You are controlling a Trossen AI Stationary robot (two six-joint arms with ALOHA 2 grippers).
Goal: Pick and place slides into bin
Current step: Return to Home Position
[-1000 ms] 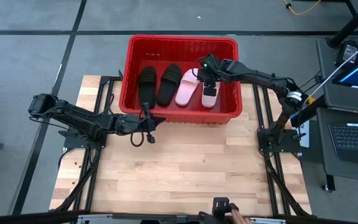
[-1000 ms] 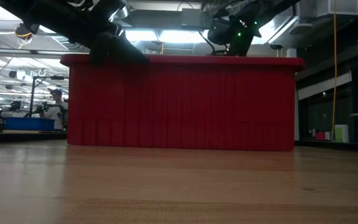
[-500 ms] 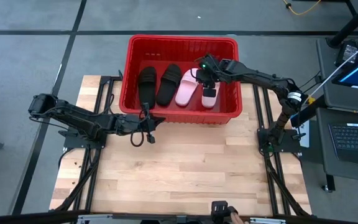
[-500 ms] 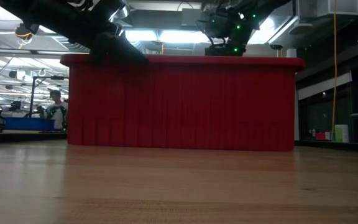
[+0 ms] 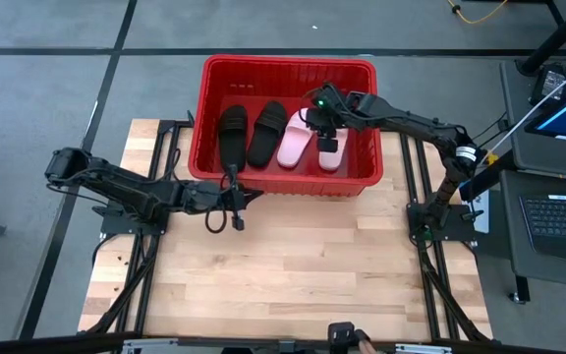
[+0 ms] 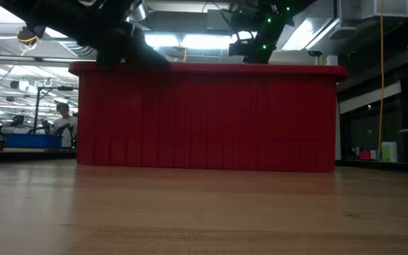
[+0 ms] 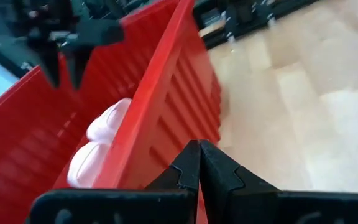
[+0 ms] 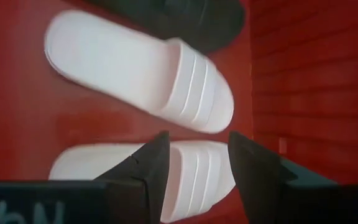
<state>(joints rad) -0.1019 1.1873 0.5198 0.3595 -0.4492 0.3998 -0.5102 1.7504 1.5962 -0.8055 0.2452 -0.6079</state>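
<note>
All four slides (image 5: 266, 134) lie in the bin (image 5: 288, 62) at 12 o'clock on the table (image 5: 293, 265), so I judge only homing remains: the right gripper (image 8: 199, 143) hangs spread and empty over the pink pair, and the left gripper (image 7: 199, 145) sits clenched on nothing outside the bin's 7 o'clock corner.

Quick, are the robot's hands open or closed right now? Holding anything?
Left hand: closed, holding nothing, beside the bin, outside its wall.
Right hand: open, holding nothing, over a pink slide in the bin.
</note>
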